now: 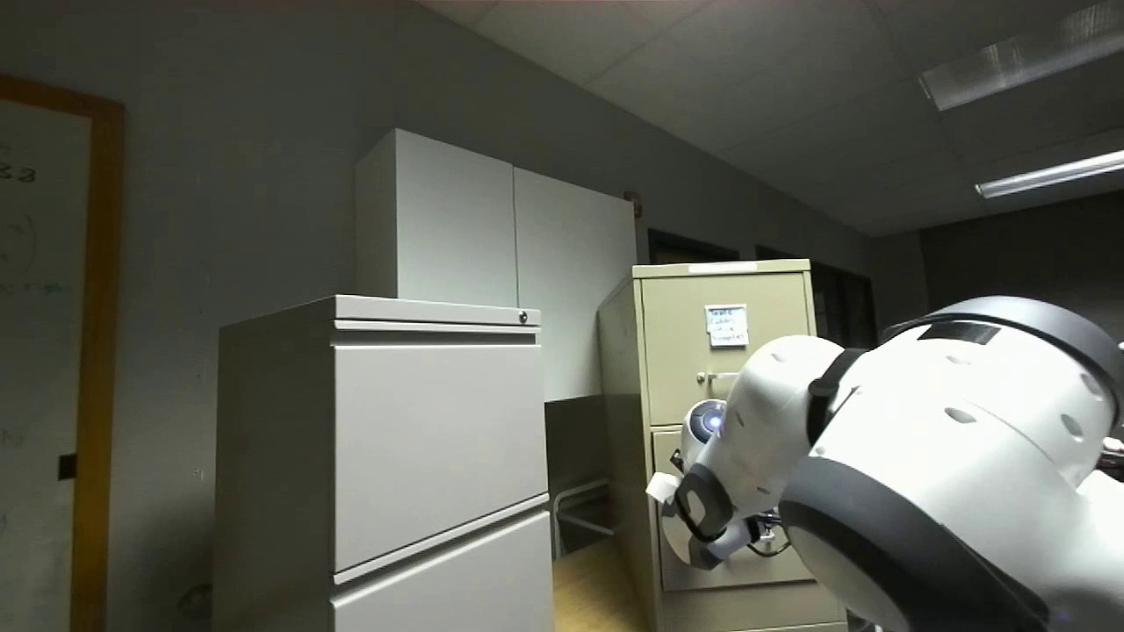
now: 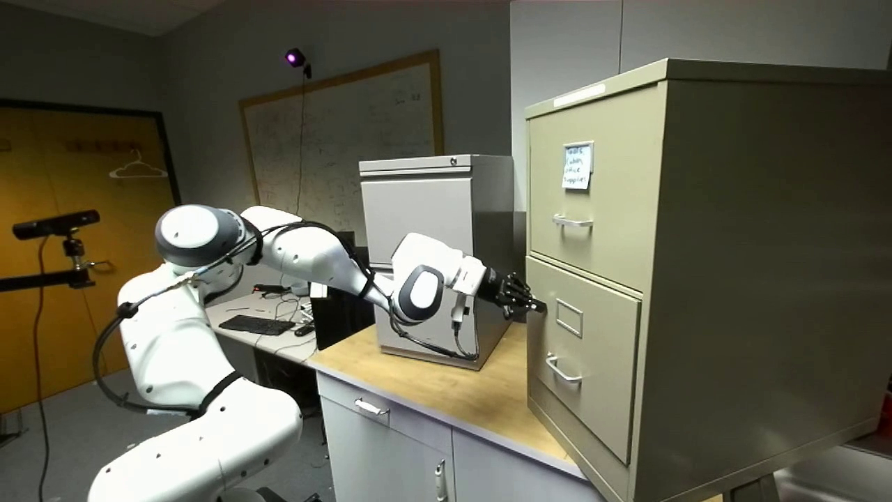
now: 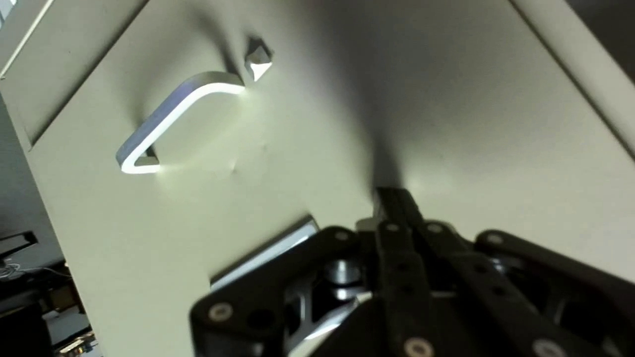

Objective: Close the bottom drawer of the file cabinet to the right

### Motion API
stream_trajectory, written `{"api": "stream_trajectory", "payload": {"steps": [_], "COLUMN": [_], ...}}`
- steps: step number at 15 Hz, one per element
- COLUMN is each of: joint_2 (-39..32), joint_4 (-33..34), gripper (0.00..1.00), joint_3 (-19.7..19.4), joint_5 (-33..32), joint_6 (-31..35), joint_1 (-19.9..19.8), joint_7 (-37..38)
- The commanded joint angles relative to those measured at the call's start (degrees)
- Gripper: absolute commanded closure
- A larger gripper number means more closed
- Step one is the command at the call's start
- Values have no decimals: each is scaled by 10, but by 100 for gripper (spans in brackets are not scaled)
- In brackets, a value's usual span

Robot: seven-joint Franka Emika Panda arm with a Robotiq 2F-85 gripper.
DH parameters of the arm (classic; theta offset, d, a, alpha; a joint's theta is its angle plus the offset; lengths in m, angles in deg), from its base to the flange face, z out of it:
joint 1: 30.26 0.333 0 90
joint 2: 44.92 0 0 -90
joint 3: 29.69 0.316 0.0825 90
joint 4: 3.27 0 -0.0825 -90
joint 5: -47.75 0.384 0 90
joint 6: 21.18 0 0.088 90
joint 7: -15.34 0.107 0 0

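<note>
The beige file cabinet (image 2: 759,279) stands on the right; it also shows in an exterior view (image 1: 625,395). Its bottom drawer (image 2: 599,328) has a silver handle (image 2: 563,373) and an empty label frame (image 2: 569,318). The drawer front sticks out from the cabinet; it is still partly open. My gripper (image 2: 536,305) is shut and empty, at the upper part of the drawer front near its far edge. In the wrist view the fingertips (image 3: 392,192) are together, touching or very near the front, beside the label frame (image 3: 268,253). The handle (image 3: 166,111) shows upper left.
A grey file cabinet (image 2: 418,216) stands beside the beige one, on the wooden counter (image 2: 446,390), close to my wrist. The beige cabinet's top drawer (image 2: 624,188) is shut. A desk with a keyboard (image 2: 258,325) is behind my arm. A camera stand (image 2: 56,224) is at the far side.
</note>
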Motion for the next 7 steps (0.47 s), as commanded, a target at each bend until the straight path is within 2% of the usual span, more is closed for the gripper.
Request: {"api": "stream_trajectory", "payload": {"steps": [1,7], "joint_2": [-23,-36], "joint_4": [66,73], "gripper": [100,100], "joint_3": [51,58], "joint_5": [-16,-17], "joint_6": [-15,-25], "joint_1": [-90,-93], "joint_7": [-16,-26]}}
